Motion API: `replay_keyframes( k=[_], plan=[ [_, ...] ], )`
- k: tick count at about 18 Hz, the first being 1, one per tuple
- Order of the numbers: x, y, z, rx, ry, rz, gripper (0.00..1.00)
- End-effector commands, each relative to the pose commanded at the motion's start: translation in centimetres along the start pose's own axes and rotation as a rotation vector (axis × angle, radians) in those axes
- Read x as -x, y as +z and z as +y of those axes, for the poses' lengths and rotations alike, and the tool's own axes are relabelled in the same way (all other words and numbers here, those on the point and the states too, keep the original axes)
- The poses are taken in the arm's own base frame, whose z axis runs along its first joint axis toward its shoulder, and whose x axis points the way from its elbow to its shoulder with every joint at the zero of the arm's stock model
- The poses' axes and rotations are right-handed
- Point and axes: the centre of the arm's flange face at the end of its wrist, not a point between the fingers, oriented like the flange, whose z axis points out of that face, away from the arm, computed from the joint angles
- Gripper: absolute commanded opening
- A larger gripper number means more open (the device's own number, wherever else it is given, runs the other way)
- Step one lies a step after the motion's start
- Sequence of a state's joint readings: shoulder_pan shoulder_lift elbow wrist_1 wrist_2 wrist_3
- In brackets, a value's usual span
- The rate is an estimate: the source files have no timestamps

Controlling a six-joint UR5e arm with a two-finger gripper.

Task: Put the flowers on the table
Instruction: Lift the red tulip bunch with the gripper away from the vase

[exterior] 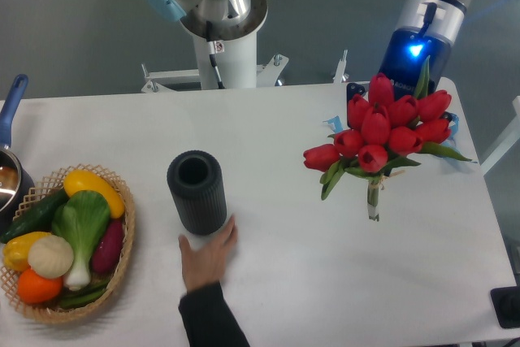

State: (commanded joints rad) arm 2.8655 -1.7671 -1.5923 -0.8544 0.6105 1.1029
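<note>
The flowers (388, 130) are a bunch of red tulips with green leaves. Their tied pale stems (373, 199) point toward the front over the right part of the white table (284, 266). My gripper (400, 101) comes down from the back right, its blue-lit body just behind the blossoms. The blossoms hide its fingers, but the jaws grip the bunch. I cannot tell whether the stems rest on the table.
A black ribbed vase (197, 193) stands at the middle-left, with a person's hand (208, 253) at its base. A wicker basket of vegetables (61, 241) sits at the front left. A pot with a blue handle (10, 152) is at the left edge.
</note>
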Motion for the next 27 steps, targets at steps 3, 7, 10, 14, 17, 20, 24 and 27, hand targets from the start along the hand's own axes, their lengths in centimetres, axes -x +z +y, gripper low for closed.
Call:
replay_keyframes(
  k=[3, 7, 10, 14, 17, 20, 24, 27],
  plan=[
    [-0.1, -0.2, -0.1, 0.017, 0.0, -0.009, 0.42],
    [-0.3, -1.0, -0.3, 0.09, 0.013, -0.058, 0.42],
    [-0.5, -1.6, -0.5, 0.161, 0.026, -0.104, 0.42],
    [-1.0, -2.1, -0.3, 0.334, 0.051, -0.192, 0.42],
    [-2.4, -0.1, -0.3, 0.468, 0.082, -0.206, 0.42],
    [-3.2, 2.3, 0.1, 0.593, 0.124, -0.217, 0.42],
    [-4.9, 8.4, 1.5, 0.767, 0.207, -0.184, 0.42],
    [-5.9, 13.9, 4.4, 0.901, 0.248, -0.143, 0.42]
  ],
)
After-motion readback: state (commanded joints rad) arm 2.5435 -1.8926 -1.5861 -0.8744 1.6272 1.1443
